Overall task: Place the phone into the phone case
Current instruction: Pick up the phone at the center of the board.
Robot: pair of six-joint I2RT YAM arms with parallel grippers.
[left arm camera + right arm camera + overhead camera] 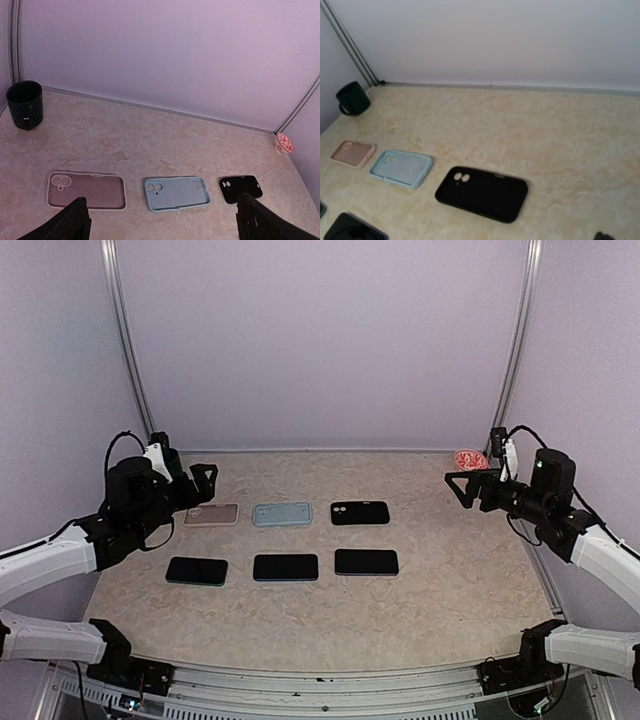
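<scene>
Left pincer (205, 486) stood wide open and empty, raised over the left side of the counter (440, 610), just beside the back row. A dark round mug (24, 105) sat in the far left corner, well apart from the rest.

Back row, three empty cases:
- a pale pink soft phone case (211, 514)
- a light blue soft phone case (282, 513)
- a black soft phone case (360, 512)

The pink and blue ones showed a raised rim, hollow side up. The black one's facing could not be told.

Front row, one handset before each case, screens dark:
- a teal-edged flat phone (196, 570)
- a blue-edged flat phone (285, 567)
- a black flat phone (366, 561)

No phone touched or lay in any case. A small red-and-white patterned bowl (470, 459) stood in the far right corner. Right pincer (458, 487) was likewise open and empty, raised over the counter's right side.

Assessment: the task had not begun, and the step in hand was the reach for a phone.

Recommended:
- Pair a phone with the case behind it.
- Pinch the handset across its long edges, since it lay flat with little to catch.
- Steady the case with the other pincer.
- Match the lens end to the camera cut-out.
- Seat one end first, then press the corners home.

Markings: no brand, label or writing could be read on any item
</scene>
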